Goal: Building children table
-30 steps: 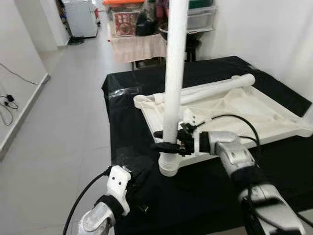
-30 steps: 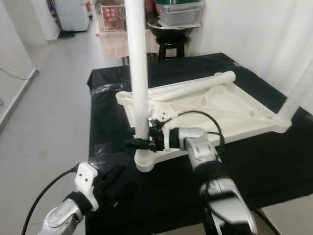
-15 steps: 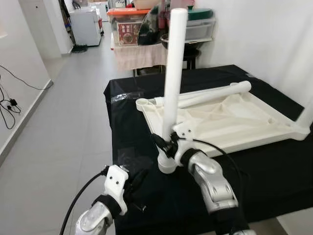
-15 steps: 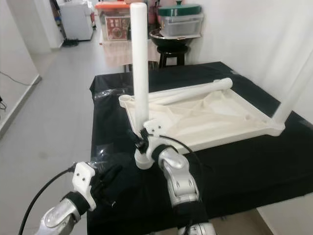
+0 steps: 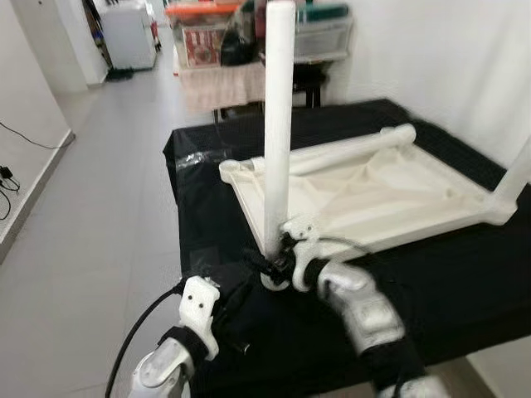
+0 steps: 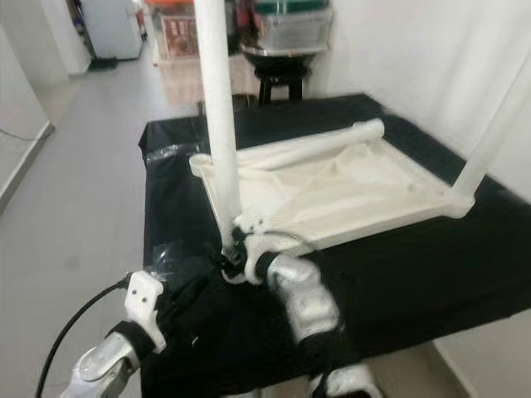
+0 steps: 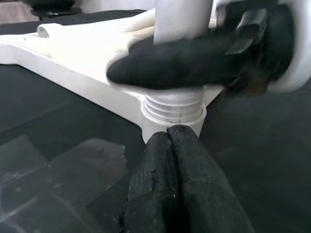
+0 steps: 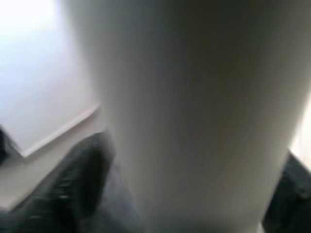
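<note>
Left gripper (image 7: 170, 141): black fingers pressed together, holding nothing, just before the threaded corner socket.

Right gripper (image 5: 278, 264): clasped around the base of the tall white plastic table leg (image 5: 278, 124), upright in that socket.

Upturned white plastic tabletop (image 5: 398, 195): behind the leg, on the black-draped table (image 5: 216, 215); loose white tube (image 5: 348, 149) along its far edge.

Risk: a tilted leg may cross-thread; twisting could slide the tabletop.
</note>
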Controlling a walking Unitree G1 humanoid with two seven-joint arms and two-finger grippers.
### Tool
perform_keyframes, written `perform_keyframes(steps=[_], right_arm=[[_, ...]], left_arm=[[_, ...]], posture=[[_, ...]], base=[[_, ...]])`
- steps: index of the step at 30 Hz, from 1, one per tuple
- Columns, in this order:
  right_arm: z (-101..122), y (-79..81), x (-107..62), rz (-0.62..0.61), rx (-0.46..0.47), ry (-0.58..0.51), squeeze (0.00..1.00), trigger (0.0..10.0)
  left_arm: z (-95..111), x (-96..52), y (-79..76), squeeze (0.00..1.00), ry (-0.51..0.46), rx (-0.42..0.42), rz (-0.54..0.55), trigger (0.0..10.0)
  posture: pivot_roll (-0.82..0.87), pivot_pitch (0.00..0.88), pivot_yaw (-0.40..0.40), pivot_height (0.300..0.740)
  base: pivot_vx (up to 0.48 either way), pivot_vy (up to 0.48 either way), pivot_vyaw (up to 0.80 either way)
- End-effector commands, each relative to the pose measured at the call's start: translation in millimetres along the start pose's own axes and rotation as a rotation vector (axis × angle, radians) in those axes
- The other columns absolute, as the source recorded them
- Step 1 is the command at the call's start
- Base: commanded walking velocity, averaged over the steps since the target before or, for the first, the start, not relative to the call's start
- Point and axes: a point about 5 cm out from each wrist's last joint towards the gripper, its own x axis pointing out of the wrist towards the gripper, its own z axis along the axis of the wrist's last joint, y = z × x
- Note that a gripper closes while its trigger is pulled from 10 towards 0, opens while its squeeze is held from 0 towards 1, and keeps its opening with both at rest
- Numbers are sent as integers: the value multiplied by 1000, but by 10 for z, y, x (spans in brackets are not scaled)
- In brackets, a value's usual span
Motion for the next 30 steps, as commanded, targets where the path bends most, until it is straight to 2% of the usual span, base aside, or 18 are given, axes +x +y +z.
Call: perform_keyframes(steps=[1,4,5,6,7,9,12,13,15,16,24,25,27,30], right_arm=[[221,-35,7,174,-51,-67,1000,10000],[273,-77,-13,226,-74,-72,1000,10000],[316,-116,-32,288,-83,-69,43,10000],[316,-116,-32,288,-83,-69,43,10000],[342,-151,-42,339,-83,-54,0,10000],[342,-151,-42,339,-83,-54,0,10000],[373,-221,-29,405,-72,-21,0,10000],[379,-245,-21,426,-56,-14,0,9569],[379,-245,-21,426,-56,-14,0,9569],[378,-268,-19,436,-38,-12,0,0],[264,-366,-114,355,-8,-18,0,0],[237,-380,-136,334,-6,-17,0,0],[77,-354,-192,205,21,3,0,0],[77,-354,-192,205,21,3,0,0]], left_arm=[[-27,-2,18,0,18,-4,3,10000],[-28,1,14,0,17,-5,3,10000],[-28,3,11,0,17,-4,3,10000],[-28,3,11,0,17,-4,3,10000],[-28,4,9,0,17,-3,5,10000],[-28,4,9,0,17,-3,5,10000],[-29,4,4,0,17,-1,9,10000],[-28,4,1,0,17,1,11,10000],[-28,4,1,0,17,1,11,10000],[-27,3,-1,0,17,3,13,10000],[-23,-8,-13,0,17,-1,11,10000],[-23,-9,-15,0,17,-2,10,10000],[-20,-19,-16,0,17,-6,8,10000],[-20,-19,-16,0,17,-6,8,10000]], posture=[[-29,0,-1,740],[-29,0,-1,740],[-24,0,-5,740],[-24,0,-5,740],[-19,0,-9,740],[-19,0,-9,740],[-6,0,-19,740],[-1,0,-22,740],[-1,0,-22,740],[0,0,-23,740],[-12,0,-14,740],[-12,0,-14,740],[-27,0,-11,740],[-27,0,-11,740]], base=[[0,0,0],[0,0,0],[0,0,0],[0,0,0],[0,0,0],[0,0,0],[0,0,0],[0,0,0],[0,0,0],[0,0,0],[0,0,0],[0,0,0],[0,0,0],[0,0,0]])
